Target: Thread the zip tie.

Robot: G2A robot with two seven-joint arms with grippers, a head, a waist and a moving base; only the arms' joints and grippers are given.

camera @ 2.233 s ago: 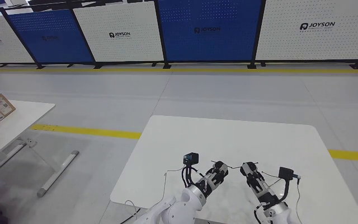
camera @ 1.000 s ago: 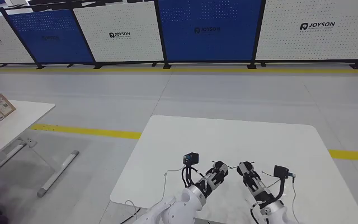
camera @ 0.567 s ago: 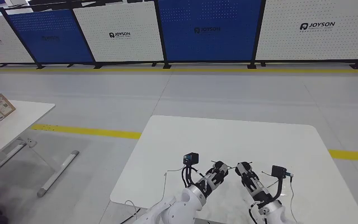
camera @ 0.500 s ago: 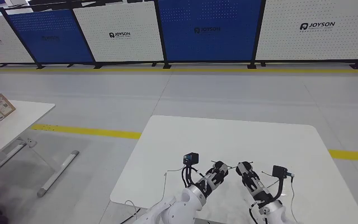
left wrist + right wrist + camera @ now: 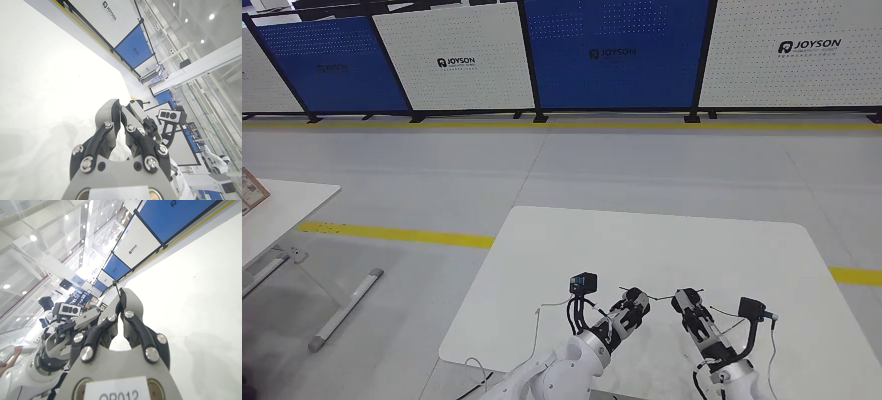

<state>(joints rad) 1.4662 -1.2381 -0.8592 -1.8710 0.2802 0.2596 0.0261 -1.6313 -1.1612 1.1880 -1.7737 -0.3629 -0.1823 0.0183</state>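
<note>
Right tool (image 5: 121,292) pinches the black zip tie (image 5: 114,282), its head poking out; my left tool (image 5: 120,107) is pressed shut over the bench (image 5: 642,250).

We hold our left gripper (image 5: 635,298) and right gripper (image 5: 682,298) side by side at the near edge, slightly apart, both pointing far; the left's fingers (image 5: 105,113) are pressed together; the right's fingers (image 5: 132,302) pinch a black zip tie (image 5: 114,282).

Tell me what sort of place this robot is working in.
Probably a factory or test hall: blue and white perforated partition panels, a yellow floor line, and a high ceiling with round lights.
</note>
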